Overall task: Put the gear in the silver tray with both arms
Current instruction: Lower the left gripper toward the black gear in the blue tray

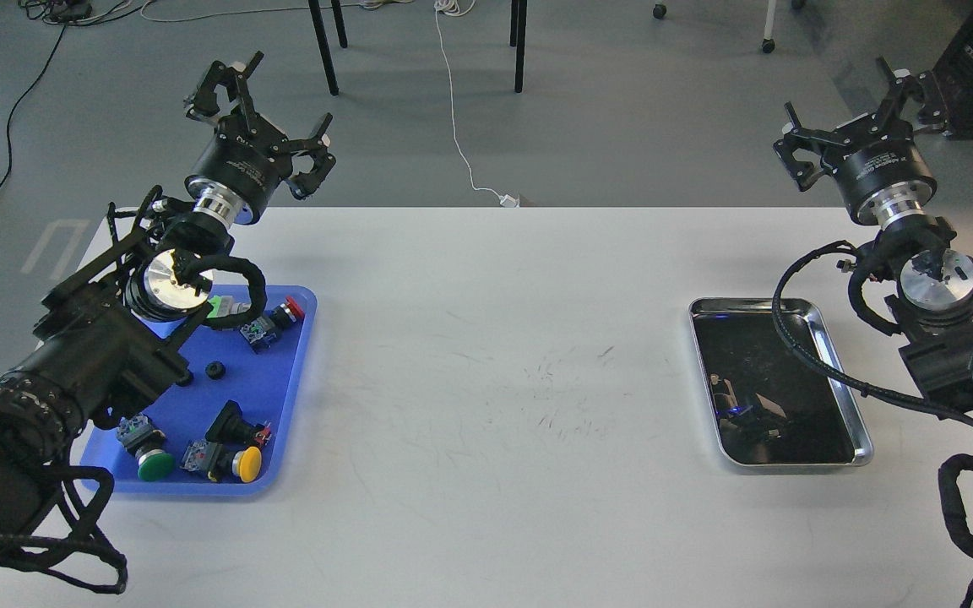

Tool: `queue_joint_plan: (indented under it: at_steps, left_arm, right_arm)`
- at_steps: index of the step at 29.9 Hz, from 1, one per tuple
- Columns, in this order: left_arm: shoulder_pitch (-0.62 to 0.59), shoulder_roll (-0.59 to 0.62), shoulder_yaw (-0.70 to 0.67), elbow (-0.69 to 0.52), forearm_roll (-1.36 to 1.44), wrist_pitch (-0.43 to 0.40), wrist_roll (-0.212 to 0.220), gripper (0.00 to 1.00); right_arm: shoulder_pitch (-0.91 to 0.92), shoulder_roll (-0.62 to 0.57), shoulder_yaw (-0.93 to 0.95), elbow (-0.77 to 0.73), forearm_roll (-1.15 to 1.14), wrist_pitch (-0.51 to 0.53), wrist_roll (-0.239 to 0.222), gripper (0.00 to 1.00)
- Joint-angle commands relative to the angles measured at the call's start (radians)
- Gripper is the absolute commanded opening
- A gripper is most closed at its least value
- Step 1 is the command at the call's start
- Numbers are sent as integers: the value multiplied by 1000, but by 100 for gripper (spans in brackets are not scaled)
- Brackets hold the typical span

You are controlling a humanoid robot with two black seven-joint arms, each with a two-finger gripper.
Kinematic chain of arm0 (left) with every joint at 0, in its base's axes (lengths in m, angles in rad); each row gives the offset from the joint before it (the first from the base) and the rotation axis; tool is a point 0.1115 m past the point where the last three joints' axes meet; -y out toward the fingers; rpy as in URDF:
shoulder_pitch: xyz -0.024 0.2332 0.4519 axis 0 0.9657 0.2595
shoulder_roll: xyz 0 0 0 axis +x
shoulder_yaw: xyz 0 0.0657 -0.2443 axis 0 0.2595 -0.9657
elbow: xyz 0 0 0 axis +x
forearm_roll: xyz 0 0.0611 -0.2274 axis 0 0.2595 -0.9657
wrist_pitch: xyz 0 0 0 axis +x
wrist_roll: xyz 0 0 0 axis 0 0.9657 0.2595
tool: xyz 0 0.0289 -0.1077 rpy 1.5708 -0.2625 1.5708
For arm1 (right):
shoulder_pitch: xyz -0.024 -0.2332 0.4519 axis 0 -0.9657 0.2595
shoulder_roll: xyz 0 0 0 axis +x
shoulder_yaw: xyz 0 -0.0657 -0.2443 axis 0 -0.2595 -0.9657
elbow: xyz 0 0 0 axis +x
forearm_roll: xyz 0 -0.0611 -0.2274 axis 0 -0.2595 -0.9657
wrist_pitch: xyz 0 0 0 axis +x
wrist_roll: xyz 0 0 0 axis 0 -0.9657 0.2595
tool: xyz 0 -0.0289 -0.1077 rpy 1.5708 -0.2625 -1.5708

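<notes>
The gear (pixel 215 370), a small black round part, lies on the floor of a blue plastic tray (pixel 284 397) at the table's left. My left gripper (pixel 271 114) is raised beyond the tray's far end, open and holding nothing. At the right of the table sits the silver tray (pixel 861 435), its dark mirror bottom showing only reflections. My right gripper (pixel 850 105) hangs high beyond the table's far right corner, open and holding nothing. The left forearm covers the blue tray's left part.
The blue tray also holds several push-button switches: a red one (pixel 286 312), a green one (pixel 153 464), a yellow one (pixel 247 464). Between the two trays lies white table top (pixel 495 380). Chair legs and cables stand on the floor beyond the table.
</notes>
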Motion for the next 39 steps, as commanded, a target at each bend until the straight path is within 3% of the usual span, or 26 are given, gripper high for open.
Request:
queue_joint_plan:
  at_steps: [1,9,17,19,23,27,31,34,39]
  left_arm:
    - [0,3,3,0,0,0,-1,98]
    - [12,12,-7,-1,-8,0,-1,98]
    - [9,121,5,-29,29,0,2,98]
    - [19,179,10,-98,89,0,2,98]
    - [147,349,28,-393,224,0,1,98]
    - [227,517,28,-615,394,7,-1,98]
    - [261,664,17,-737,547,13,-10,98]
    - [261,759,26,-791,726,13,-40,98]
    - [273,822,28,-836,1099,36,-91,97]
  right_arm:
    - [-11,-6,1,10,0,0,0,100]
    - [-9,-9,1,19,0,0,3,100]
    - [-11,-27,1,19,-8,0,6,100]
    - [-12,-32,1,18,-9,0,6,100]
    - [-20,-68,1,16,-9,0,7,100]
    - [-30,-96,1,18,-9,0,6,100]
    - [-38,-104,1,18,-9,0,7,100]
    - [-41,-104,1,21,-9,0,7,100]
    - [-44,-96,0,22,-9,0,7,100]
